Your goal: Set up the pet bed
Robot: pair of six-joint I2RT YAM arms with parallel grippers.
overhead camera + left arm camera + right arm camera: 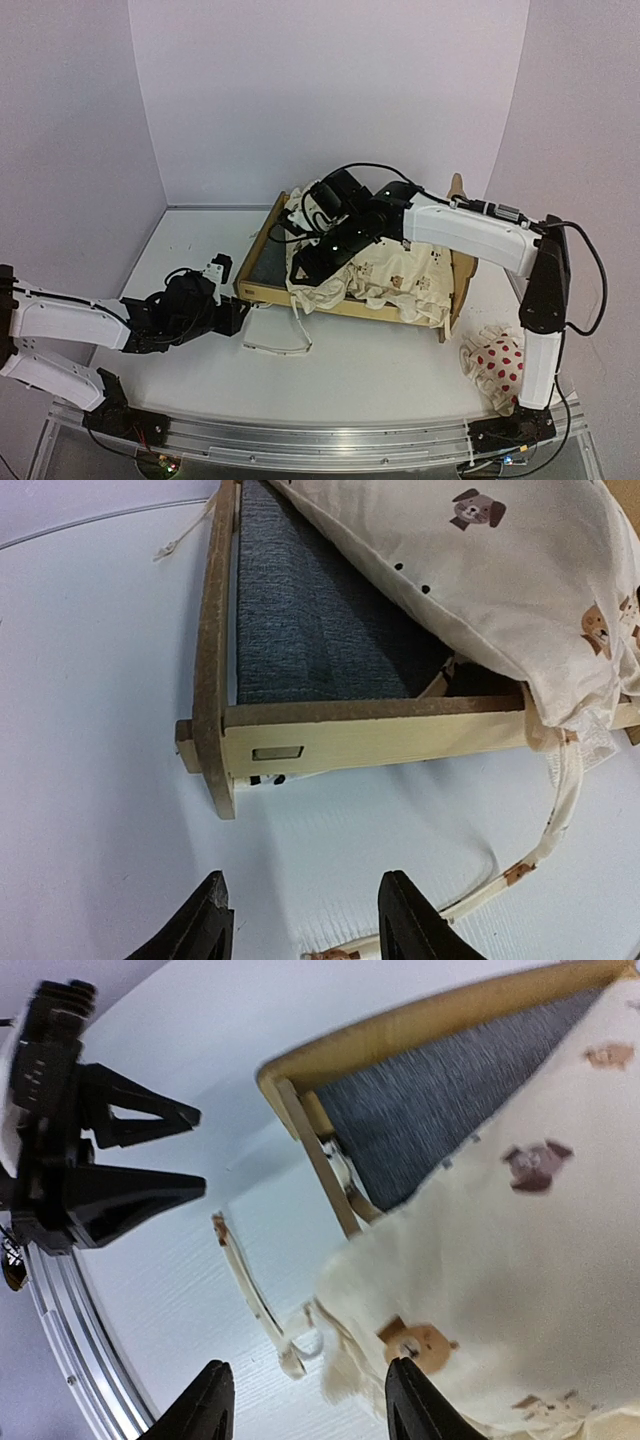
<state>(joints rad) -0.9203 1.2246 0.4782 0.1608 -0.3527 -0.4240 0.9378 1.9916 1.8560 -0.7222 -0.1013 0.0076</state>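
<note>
Left gripper (302, 890) up close, fingers apart over bare table, bed only half dressed

Nothing sits between those fingers, and my right gripper (310, 1375) likewise stands parted and empty above the cushion (400, 280) edge; the pet bed (268, 292) stands mid-table between the two arms, its dark grey base (300, 630) bare at the left end while the animal-print cushion lies bunched over the right part and spills over the near side, one tie (275, 348) trailing on the table (380, 385). I judge the frame placed, the cushion yet to be spread flat, and the red-dotted pillow (500, 365) waiting well apart at the table's right front. White matt tabletop, aluminium rail (320, 440) along its near edge, plain pale lilac walls (330, 100) on three sides
</note>
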